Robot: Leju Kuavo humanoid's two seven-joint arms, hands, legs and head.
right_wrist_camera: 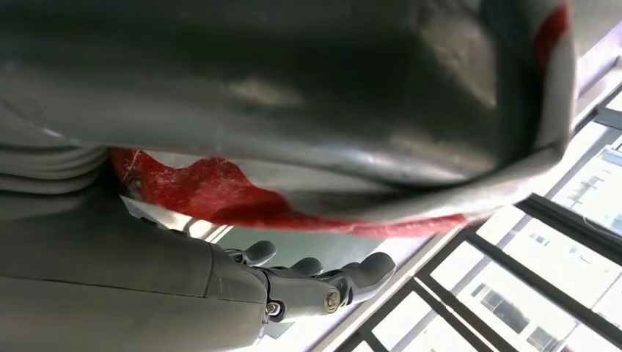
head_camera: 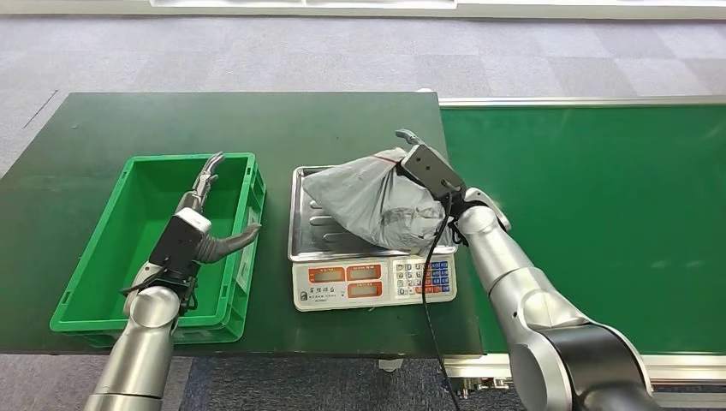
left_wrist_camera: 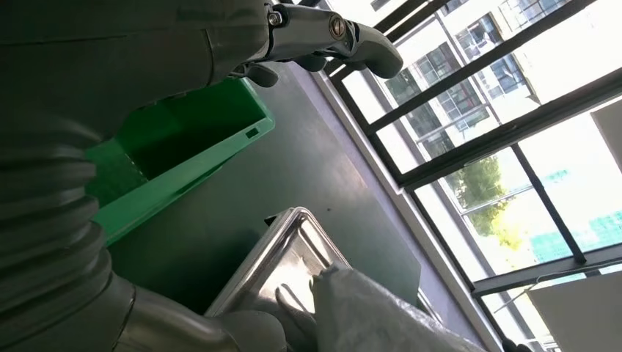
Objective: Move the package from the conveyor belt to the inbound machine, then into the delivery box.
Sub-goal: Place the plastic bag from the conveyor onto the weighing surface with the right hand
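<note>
My right hand (head_camera: 425,167) has its fingers (right_wrist_camera: 352,275) at the right side of the grey poly mailer package (head_camera: 372,201), pressed against it, but I cannot tell whether they actually grasp the bag or just lean on it; the right wrist view shows grey plastic with a red strip close over the fingers. The package sits on the steel pan (head_camera: 301,231) of the weighing scale (head_camera: 372,282), bulging toward the pan's right edge. The scale stands on the dark green table (head_camera: 171,120), its displays and keypad facing me on the near side.

My left hand (head_camera: 201,218) hovers over the green plastic crate (head_camera: 103,248), fingers (head_camera: 208,175) released and spread, holding nothing; some point toward the far end of the crate, and the thumb reaches toward its right wall. The crate stands just left of the scale, near it without touching that I can see.

To the right of the table runs the bright green conveyor belt (head_camera: 599,223), with my right arm coming in across its near left corner.
</note>
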